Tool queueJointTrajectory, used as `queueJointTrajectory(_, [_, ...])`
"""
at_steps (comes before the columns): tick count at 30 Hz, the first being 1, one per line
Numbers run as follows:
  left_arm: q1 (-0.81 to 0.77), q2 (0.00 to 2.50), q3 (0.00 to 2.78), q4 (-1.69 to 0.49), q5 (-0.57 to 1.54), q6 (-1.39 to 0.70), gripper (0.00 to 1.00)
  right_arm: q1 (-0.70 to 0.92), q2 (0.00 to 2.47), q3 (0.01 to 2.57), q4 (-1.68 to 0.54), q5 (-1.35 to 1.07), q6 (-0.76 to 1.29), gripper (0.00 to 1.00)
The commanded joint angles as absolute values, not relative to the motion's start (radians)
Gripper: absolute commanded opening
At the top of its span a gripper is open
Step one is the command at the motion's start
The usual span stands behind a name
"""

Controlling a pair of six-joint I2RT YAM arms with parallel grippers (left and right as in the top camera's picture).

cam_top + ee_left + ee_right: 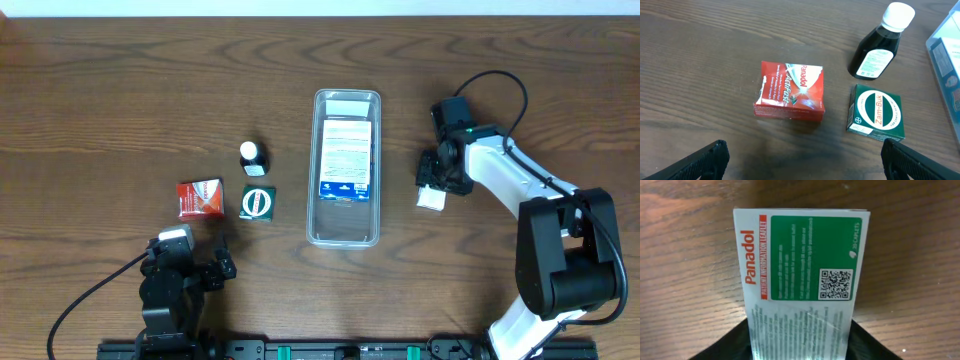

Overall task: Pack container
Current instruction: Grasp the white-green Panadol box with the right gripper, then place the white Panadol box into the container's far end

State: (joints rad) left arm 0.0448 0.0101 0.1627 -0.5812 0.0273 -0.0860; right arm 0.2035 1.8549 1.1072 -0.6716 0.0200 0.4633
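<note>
The wood-grain counter [110, 90] carries everything. The right arm [515, 180], white with black joints, reaches in from the near right corner toward the middle; the left arm [165, 295], black, sits low at the near left edge.

The container [344, 226], clear and long, lies in the middle of the counter with its length running near to far. A blue-and-white box [347, 160] lies flat inside it, filling the far and middle part; the near end is bare.

The right jaws are pinching a white Panadol box [802, 275] with a green panel and a QR code, gripped on either side of its far end. From overhead this box sits just right of the container, apart from its wall; whether it touches the counter I cannot tell.

The left jaws are spread wide and hold nothing; their black tips show at the two lower corners of the left wrist view, nearer than the small items.

Left of the container a red Panadol box [200, 198] lies flat. Just right of it lies a green Zam-Buk box [258, 203], close but apart. Just beyond that, on the far side, a dark bottle [253, 157] with a white cap stands upright.
</note>
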Motion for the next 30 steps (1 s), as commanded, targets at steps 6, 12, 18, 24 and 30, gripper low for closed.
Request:
queueJointTrajectory(6, [0.049, 0.004, 0.151, -0.581, 0.035, -0.099, 0.98, 0.21, 1.848, 1.089, -0.668, 0.038, 0.455, 0.41])
queueJointTrajectory(12, [0.049, 0.004, 0.152, -0.58, 0.035, -0.099, 0.98, 0.211, 1.726, 1.176, -0.745, 0.036, 0.443, 0.42])
queueJointTrajectory(18, [0.049, 0.004, 0.151, -0.58, 0.035, -0.099, 0.98, 0.279, 1.514, 1.287, -0.809, 0.014, 0.429, 0.36])
queueJointTrajectory(24, [0.049, 0.004, 0.151, -0.581, 0.035, -0.099, 0.98, 0.438, 1.441, 1.291, -0.716, 0.016, 0.442, 0.35])
queueJointTrajectory(30, [0.049, 0.004, 0.151, -0.581, 0.035, -0.099, 0.98, 0.556, 1.583, 1.287, -0.588, 0.023, 0.493, 0.35])
